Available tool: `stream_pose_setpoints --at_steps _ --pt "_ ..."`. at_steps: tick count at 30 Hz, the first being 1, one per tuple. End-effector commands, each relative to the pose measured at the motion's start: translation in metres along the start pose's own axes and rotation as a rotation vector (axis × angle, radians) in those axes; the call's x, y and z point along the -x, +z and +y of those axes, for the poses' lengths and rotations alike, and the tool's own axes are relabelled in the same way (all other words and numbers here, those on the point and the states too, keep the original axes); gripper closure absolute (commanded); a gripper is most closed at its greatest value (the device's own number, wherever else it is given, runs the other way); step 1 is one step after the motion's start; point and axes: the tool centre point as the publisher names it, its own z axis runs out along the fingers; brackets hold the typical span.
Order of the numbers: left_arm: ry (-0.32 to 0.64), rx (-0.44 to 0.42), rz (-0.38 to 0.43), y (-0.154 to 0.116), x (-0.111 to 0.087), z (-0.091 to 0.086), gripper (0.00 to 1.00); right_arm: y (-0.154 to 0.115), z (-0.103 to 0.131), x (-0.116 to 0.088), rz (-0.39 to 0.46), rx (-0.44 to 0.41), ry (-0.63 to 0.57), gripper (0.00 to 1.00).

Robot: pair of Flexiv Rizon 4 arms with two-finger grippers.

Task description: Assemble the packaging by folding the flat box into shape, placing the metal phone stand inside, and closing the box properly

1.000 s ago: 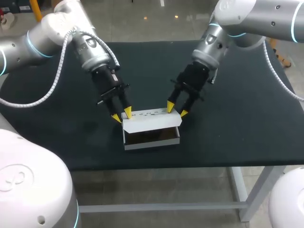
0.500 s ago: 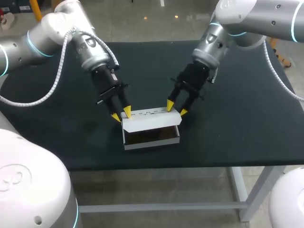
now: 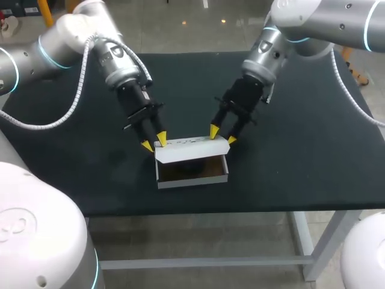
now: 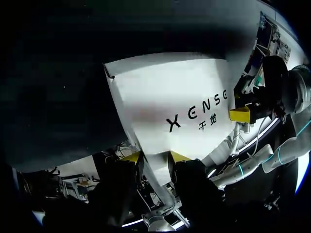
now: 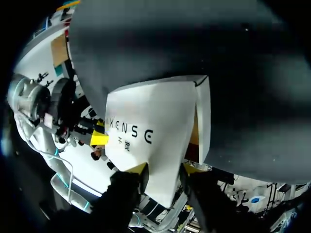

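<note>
A white cardboard box stands on the black table near its front edge, its dark brown inside partly showing. No phone stand can be made out in it. The white lid leans forward over the opening from the back wall. My left gripper grips the lid's back left corner, and my right gripper grips its back right corner. In the left wrist view the lid runs between my left gripper's tips. In the right wrist view the lid sits likewise in my right gripper.
The black table spreads wide to the left, right and behind the box. Its front edge lies close in front of the box. Nothing else stands on the table.
Both grippers have shifted slightly toward the table's far side, taking the lid with them. A little more of the box's dark inside shows under the lid's front edge.
</note>
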Motion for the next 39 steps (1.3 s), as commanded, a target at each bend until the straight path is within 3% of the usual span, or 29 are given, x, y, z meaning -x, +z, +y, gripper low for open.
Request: stream_pose_setpoints --at_steps 1,21,39 --pt "-0.005 0.038 -0.006 -0.001 -0.007 -0.009 0.66 0.0 0.005 -0.008 -0.004 -0.014 0.0 0.55" --pt "-0.017 0.066 0.048 -0.01 -0.011 -0.013 0.64 0.0 0.01 -0.013 -0.011 -0.023 0.007 0.54" --pt "-0.02 0.075 0.065 -0.015 -0.018 -0.017 0.69 -0.001 0.015 -0.02 -0.017 -0.031 0.008 0.55"
